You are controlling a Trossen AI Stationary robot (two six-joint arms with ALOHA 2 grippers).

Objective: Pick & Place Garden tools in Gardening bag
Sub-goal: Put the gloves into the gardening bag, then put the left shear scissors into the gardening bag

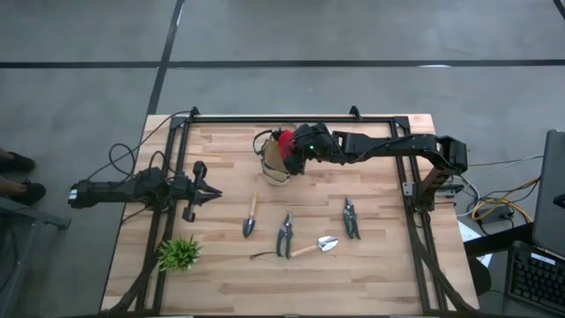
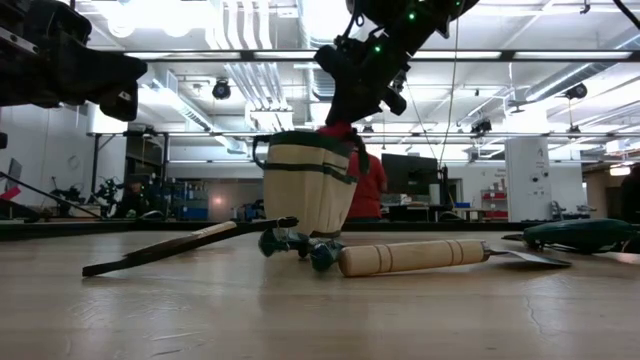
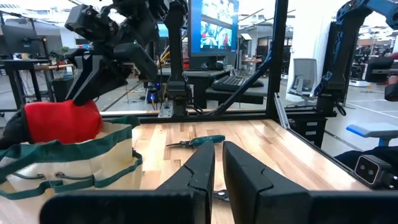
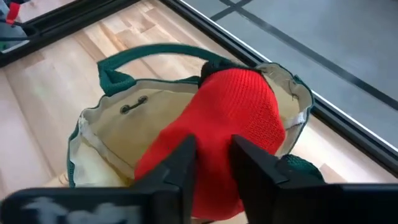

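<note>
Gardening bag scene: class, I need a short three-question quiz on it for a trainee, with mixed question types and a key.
1. True or false: the red item is at the mouth of the gardening bag.
2. Which gripper is over the bag? A) left gripper B) right gripper
3. Fill in: in the high view, ____ tools lie on the table outside the bag.

Key: 1 true; 2 B; 3 four (two trowels, two shears).
</note>
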